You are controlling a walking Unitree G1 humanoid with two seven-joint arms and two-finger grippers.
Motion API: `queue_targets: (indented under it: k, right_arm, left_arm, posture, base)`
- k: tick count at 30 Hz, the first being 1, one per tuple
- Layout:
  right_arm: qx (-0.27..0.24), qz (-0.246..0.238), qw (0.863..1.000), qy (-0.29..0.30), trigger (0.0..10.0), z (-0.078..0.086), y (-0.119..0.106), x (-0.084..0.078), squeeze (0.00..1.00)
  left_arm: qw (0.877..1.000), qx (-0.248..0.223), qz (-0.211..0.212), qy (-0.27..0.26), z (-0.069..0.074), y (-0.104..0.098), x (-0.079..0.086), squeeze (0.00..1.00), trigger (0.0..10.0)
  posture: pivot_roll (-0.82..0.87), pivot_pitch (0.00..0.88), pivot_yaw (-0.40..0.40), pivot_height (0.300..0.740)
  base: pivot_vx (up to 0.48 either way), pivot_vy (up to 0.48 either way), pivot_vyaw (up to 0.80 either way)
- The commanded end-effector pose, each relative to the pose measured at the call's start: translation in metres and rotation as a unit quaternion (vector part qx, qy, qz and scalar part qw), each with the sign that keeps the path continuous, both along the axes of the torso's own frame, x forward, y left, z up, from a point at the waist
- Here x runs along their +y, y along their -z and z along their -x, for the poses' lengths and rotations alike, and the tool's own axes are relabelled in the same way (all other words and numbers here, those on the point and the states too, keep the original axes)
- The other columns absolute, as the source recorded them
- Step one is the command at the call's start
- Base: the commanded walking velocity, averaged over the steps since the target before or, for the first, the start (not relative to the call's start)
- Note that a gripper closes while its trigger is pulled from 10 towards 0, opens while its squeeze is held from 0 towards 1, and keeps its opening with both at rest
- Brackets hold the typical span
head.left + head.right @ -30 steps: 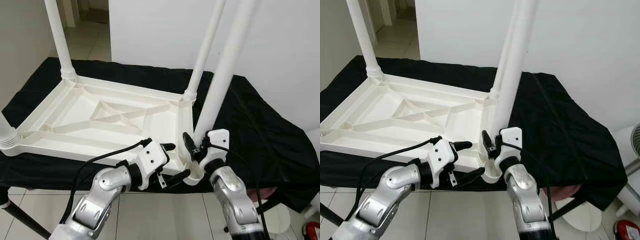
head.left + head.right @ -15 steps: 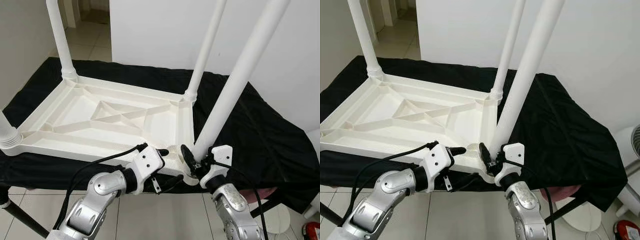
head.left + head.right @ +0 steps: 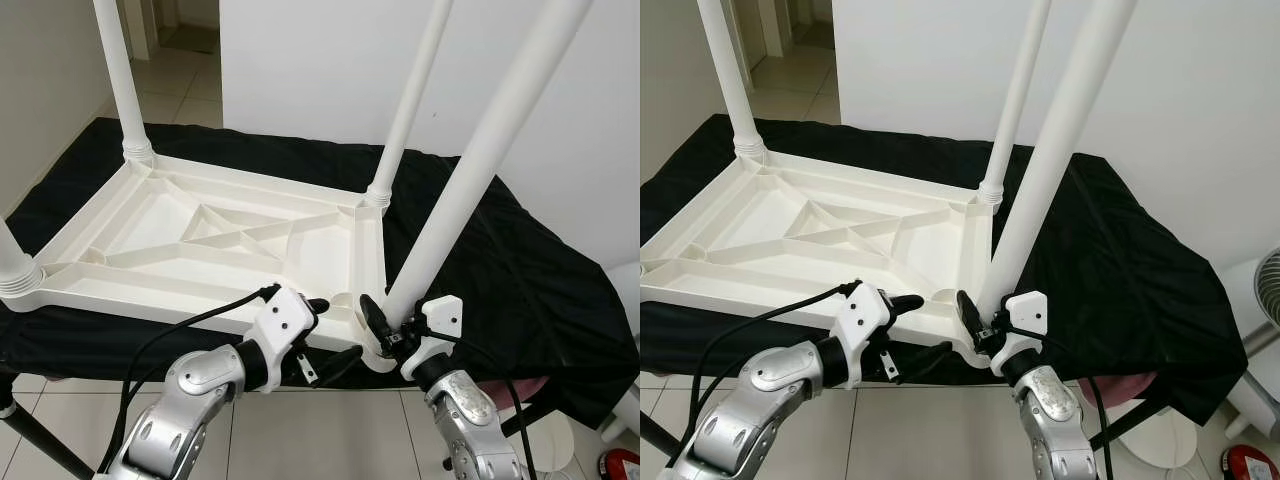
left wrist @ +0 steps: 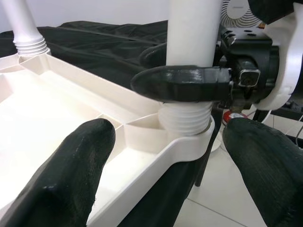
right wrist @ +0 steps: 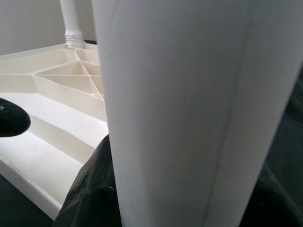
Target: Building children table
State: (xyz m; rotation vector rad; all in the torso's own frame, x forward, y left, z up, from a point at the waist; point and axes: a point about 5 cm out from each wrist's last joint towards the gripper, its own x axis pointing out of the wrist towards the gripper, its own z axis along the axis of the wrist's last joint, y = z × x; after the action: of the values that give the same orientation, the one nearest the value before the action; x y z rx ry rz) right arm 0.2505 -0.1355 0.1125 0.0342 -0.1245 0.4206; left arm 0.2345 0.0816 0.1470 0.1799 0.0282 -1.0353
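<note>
- Right end effector (image 3: 385, 325) clenched around the leg (image 3: 470, 180) just above its threaded base.
- Left end effector (image 3: 330, 335) released, straddling the tabletop (image 3: 200, 240) corner.
- Leg leans up and right.

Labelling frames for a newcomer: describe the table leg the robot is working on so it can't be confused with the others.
On the black cloth lies an upside-down white tabletop with legs pointing up. The leg being fitted is at the near right corner socket, gripped near its base by the right gripper. Unlike the upright legs, it leans to the right.
</note>
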Motion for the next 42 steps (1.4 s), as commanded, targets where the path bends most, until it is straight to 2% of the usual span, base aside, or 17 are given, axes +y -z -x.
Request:
queue_targets:
  k: [1,16,33,34,36,37,38,39,42]
  right_arm:
    - [0.036,0.022,0.999,-0.001,10.0,0.003,0.016,-0.006,0.00]
    - [0.021,0.048,0.998,-0.029,10.0,0.006,0.018,-0.010,0.00]
    - [-0.003,0.078,0.995,-0.061,10.0,0.017,0.023,-0.009,0.00]
    - [0.016,0.050,0.998,-0.041,10.0,0.014,0.027,-0.013,0.00]
    - [0.016,0.050,0.998,-0.041,10.0,0.014,0.027,-0.013,0.00]
    - [0.037,0.017,0.999,-0.017,10.0,0.012,0.031,-0.018,0.00]
    - [0.037,0.017,0.999,-0.017,10.0,0.012,0.031,-0.018,0.00]
    - [0.056,-0.012,0.998,-0.001,10.0,0.011,0.034,-0.021,0.00]
    - [0.067,-0.025,0.997,0.010,10.0,0.010,0.037,-0.022,0.00]
  left_arm:
    - [0.999,-0.004,0.001,-0.043,-0.002,-0.002,0.004,0.00,10.0]
    - [0.999,-0.014,-0.004,-0.048,-0.002,-0.006,0.006,0.00,10.0]
    - [0.999,-0.023,-0.005,-0.046,-0.003,-0.009,0.004,0.00,10.0]
    - [0.999,-0.025,-0.005,-0.046,-0.004,-0.010,0.003,0.00,10.0]
    - [0.999,-0.025,-0.005,-0.046,-0.004,-0.010,0.003,0.00,10.0]
    - [0.999,-0.026,-0.005,-0.046,-0.004,-0.010,0.002,0.00,10.0]
    - [0.999,-0.026,-0.005,-0.046,-0.004,-0.010,0.002,0.00,10.0]
    - [0.999,-0.028,-0.005,-0.046,-0.003,-0.010,0.002,0.00,10.0]
    - [0.999,-0.029,-0.005,-0.045,-0.003,-0.011,0.001,0.00,10.0]
  posture:
    - [0.02,0.000,-0.120,0.740]
    - [0.02,0.000,-0.109,0.740]
    - [0.02,0.000,-0.098,0.740]
    - [0.02,0.000,-0.101,0.740]
    - [0.02,0.000,-0.101,0.740]
    - [0.02,0.000,-0.103,0.740]
    - [0.02,0.000,-0.103,0.740]
    - [0.02,0.000,-0.103,0.740]
    - [0.02,0.000,-0.102,0.740]
  base:
    - [0.000,0.000,0.00]
    - [0.000,0.000,0.00]
    - [0.000,0.000,0.00]
    - [0.000,0.000,0.00]
    - [0.000,0.000,0.00]
    - [0.000,0.000,0.00]
    - [0.000,0.000,0.00]
    - [0.000,0.000,0.00]
    - [0.000,0.000,0.00]
